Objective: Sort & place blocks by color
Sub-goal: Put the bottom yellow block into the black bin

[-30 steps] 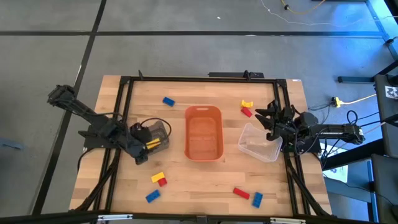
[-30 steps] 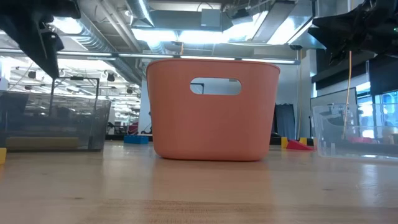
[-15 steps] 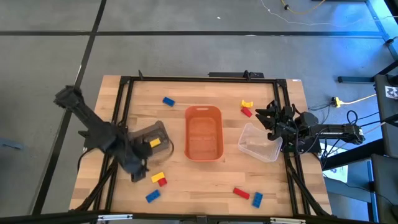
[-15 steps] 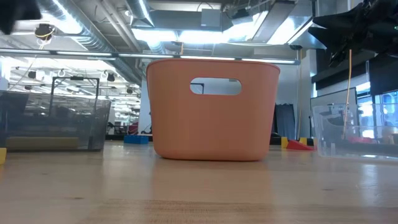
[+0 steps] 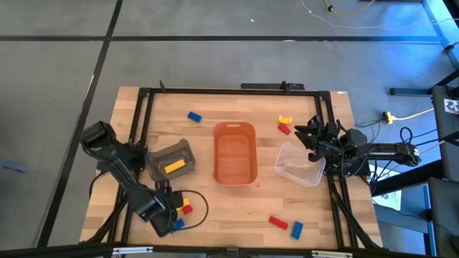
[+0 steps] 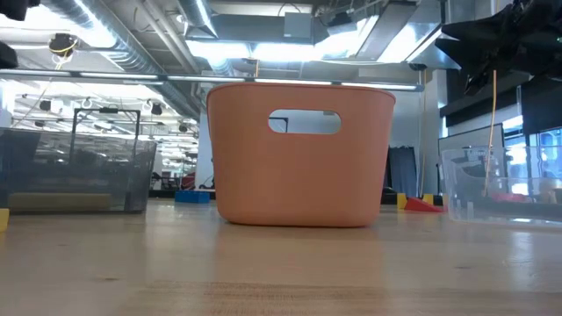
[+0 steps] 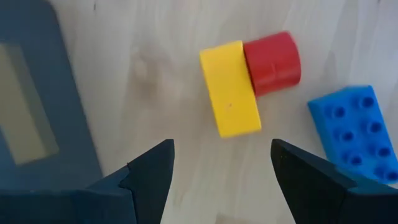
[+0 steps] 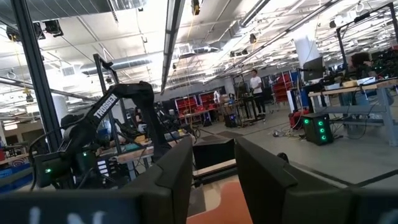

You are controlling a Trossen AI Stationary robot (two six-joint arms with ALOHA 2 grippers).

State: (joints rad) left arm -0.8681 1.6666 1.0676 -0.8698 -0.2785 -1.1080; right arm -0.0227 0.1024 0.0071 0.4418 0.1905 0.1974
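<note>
Inside the dark bin (image 5: 171,159) lies a yellow block (image 5: 174,166); left tool (image 7: 217,168) gapes wide.

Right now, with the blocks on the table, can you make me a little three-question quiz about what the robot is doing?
1. True or false: the left gripper is holding a block.
2. Which block touches the yellow block under the left gripper? A) the red block B) the blue block C) none
3. Fill in: the dark bin has one ______ block inside it.

Key:
1. False; the gripper is open and empty above the blocks.
2. A; the red block sits against the yellow one, the blue lies apart.
3. Yellow.
</note>
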